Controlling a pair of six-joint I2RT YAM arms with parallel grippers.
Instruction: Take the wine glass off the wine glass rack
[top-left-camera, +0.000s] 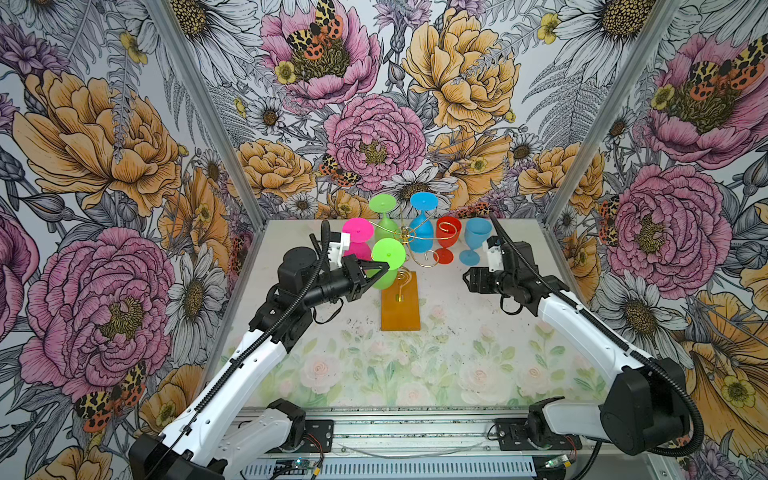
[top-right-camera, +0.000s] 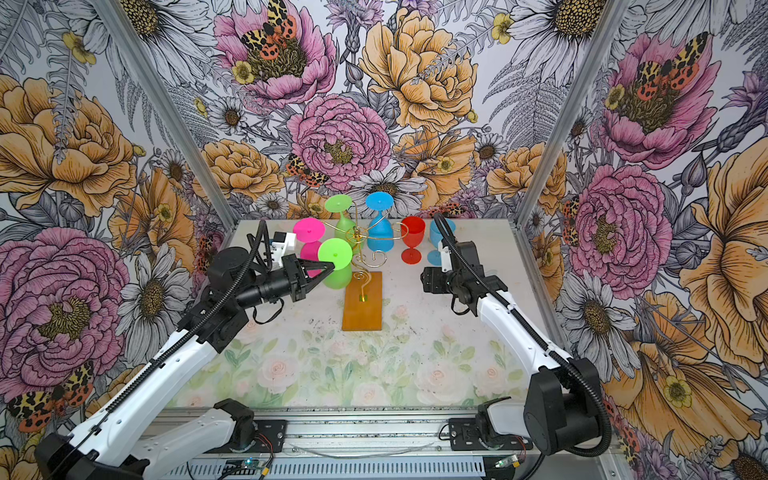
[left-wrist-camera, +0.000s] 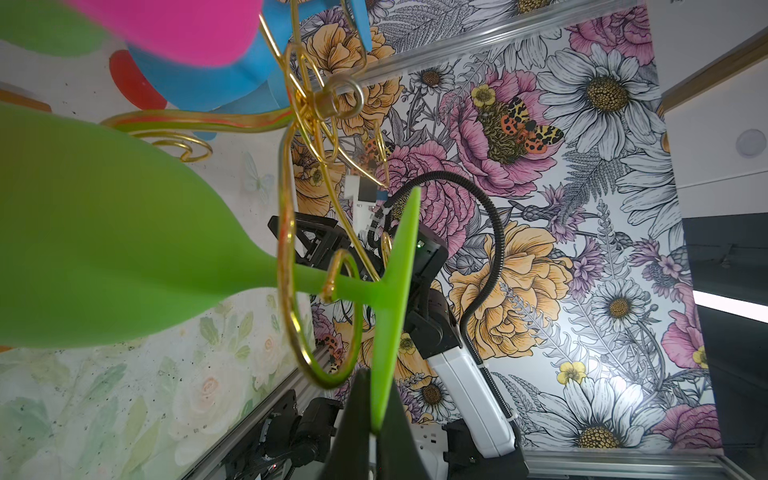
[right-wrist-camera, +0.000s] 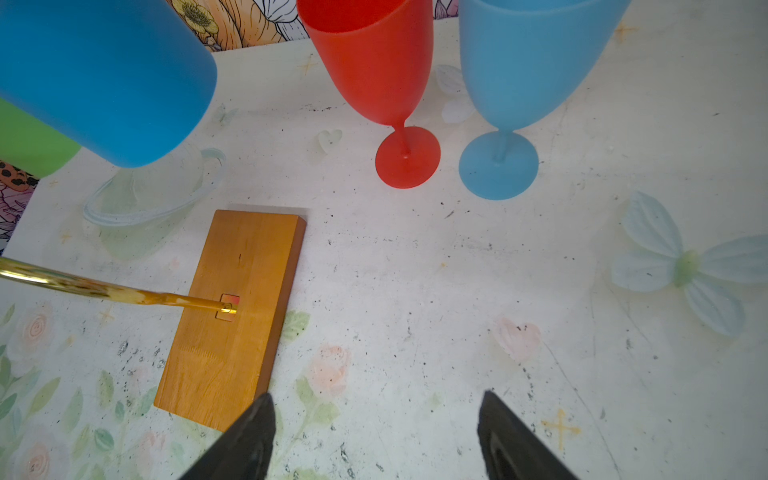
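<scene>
At rack front | left end effector pinches foot edge of green glass | right end effector spread

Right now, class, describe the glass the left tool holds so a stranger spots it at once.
Find the gold wire rack on its orange base, mid-table. A green glass hangs upside down on its nearest arm. Unlike the rear green glass, the left tool pinches its foot.

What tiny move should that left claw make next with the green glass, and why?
Probably ease the near green glass out of the curl: the left gripper is shut on its foot, yet its stem sits hooked in a gold loop of the wine glass rack.
</scene>
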